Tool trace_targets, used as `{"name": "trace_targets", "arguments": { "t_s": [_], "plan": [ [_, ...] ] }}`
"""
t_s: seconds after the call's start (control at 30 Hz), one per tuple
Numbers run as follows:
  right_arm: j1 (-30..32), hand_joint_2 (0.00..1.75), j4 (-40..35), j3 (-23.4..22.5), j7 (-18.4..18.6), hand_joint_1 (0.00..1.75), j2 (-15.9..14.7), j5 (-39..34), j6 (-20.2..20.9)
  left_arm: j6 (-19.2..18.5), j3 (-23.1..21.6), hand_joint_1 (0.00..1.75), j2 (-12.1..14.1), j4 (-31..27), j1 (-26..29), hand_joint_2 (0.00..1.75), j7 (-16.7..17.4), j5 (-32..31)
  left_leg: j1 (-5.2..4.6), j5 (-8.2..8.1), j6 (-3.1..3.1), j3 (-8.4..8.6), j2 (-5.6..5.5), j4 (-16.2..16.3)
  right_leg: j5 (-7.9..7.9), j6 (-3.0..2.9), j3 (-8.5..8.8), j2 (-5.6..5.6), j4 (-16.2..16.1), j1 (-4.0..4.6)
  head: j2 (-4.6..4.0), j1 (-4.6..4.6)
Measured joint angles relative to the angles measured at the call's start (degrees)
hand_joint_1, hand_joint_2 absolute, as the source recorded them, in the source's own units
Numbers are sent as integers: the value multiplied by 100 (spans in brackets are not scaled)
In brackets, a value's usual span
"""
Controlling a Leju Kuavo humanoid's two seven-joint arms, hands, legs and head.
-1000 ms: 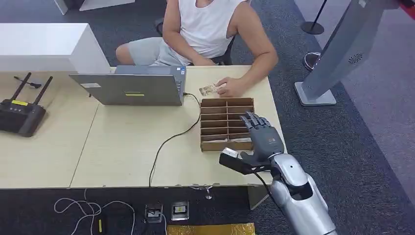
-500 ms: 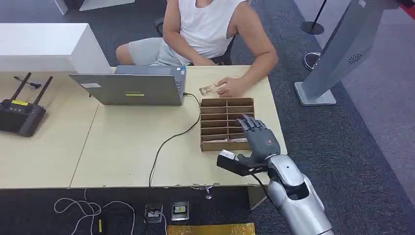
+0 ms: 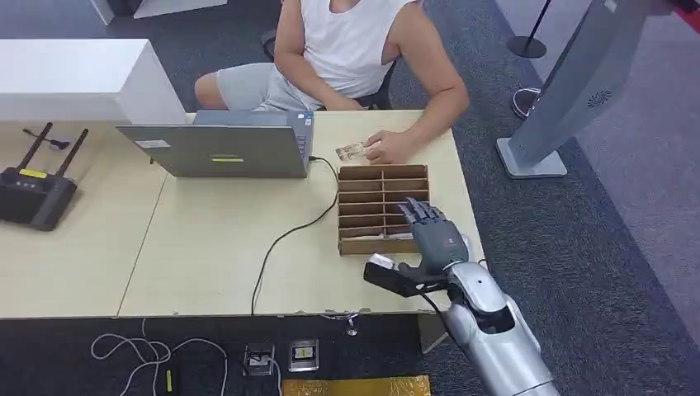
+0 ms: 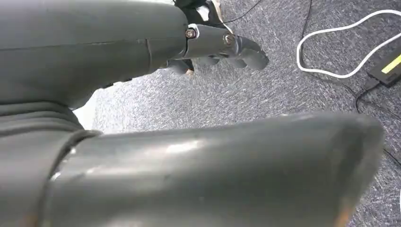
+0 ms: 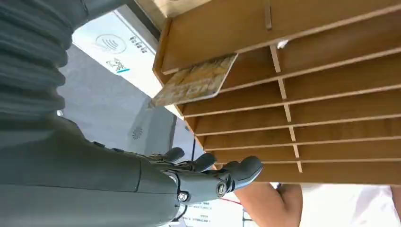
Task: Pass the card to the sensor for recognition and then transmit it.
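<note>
A card (image 5: 196, 80) with a yellowish print leans in one of the nearest compartments of the wooden divided tray (image 5: 331, 28), one corner sticking out past the tray's wall. My right hand (image 3: 435, 235) hovers over the near right part of that tray (image 3: 367, 172) with its fingers (image 5: 213, 170) spread and nothing in them. A white sensor panel (image 5: 111, 49) with a printed symbol lies beside the tray's outer wall. Another card (image 3: 351, 152) lies on the table under the fingers of a seated person (image 3: 355, 41). My left hand (image 4: 222, 45) hangs over the carpet, holding nothing.
A grey laptop (image 3: 219, 148) stands left of the tray, and its black cable (image 3: 285, 239) runs across the table to the front edge. A black router (image 3: 33, 194) sits at far left. A grey standing panel (image 3: 569, 91) rises at right. Cables lie on the floor below.
My right hand has come down a little, still over the tray. The person and the cards have not moved.
</note>
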Motion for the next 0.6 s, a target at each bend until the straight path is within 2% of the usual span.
{"name": "trace_targets", "arguments": {
  "t_s": [0.27,0.53,0.57,0.6],
  "plan": [
    [-77,175,391,2,107,0,7,-11,-420,0,0,0,-4,0,-1,0,0,-2,0,0,0,0,0,0,0,0,0,0,0,0,0,0],
    [-127,175,675,2,107,0,11,-33,-457,15,0,0,-13,0,2,0,0,-2,0,0,0,0,0,0,0,0,0,0,0,0,0,-2],
    [-132,175,708,2,107,40,13,-33,-459,15,0,0,-13,0,2,0,0,-2,0,0,0,0,0,0,0,0,0,0,0,0,0,0],
    [-134,175,732,2,107,148,20,-33,-459,15,0,0,-13,0,2,0,0,-2,0,0,0,0,0,0,0,0,0,0,0,0,0,-2]
  ]
}}
